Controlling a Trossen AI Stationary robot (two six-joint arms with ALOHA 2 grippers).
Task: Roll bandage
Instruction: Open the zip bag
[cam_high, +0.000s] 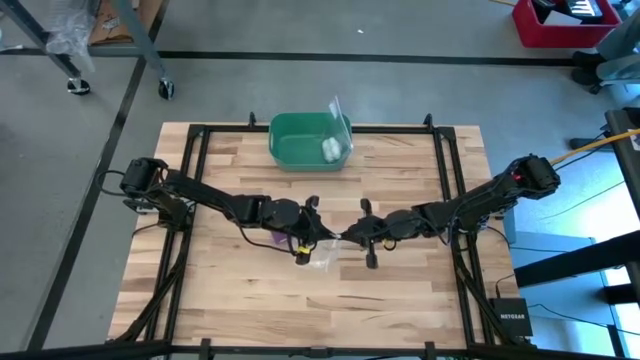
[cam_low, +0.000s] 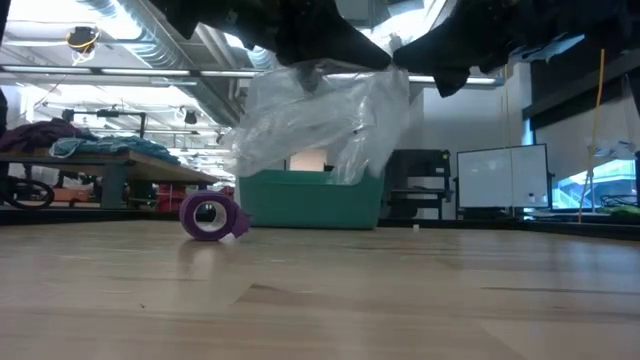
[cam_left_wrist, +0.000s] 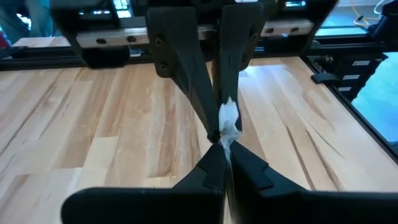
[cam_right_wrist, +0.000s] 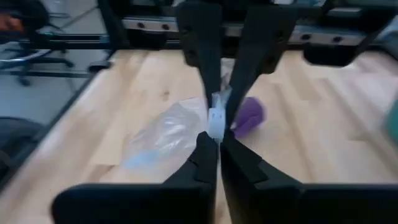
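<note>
Your left gripper (cam_left_wrist: 224, 140) and right gripper (cam_right_wrist: 216, 134) are both pinched shut on a clear plastic bag (cam_low: 320, 120), held up above table centre. The bandage (cam_low: 210, 215), a purple roll, lies on the table (cam_high: 400, 300) beneath. At 12 o'clock sits a green bin (cam_high: 300, 135).

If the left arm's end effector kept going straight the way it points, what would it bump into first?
Almost at once, the right end effector. The left end effector meets it tip to tip, both shut on the same clear plastic bag above the table. The bandage lies below, off that line.
</note>
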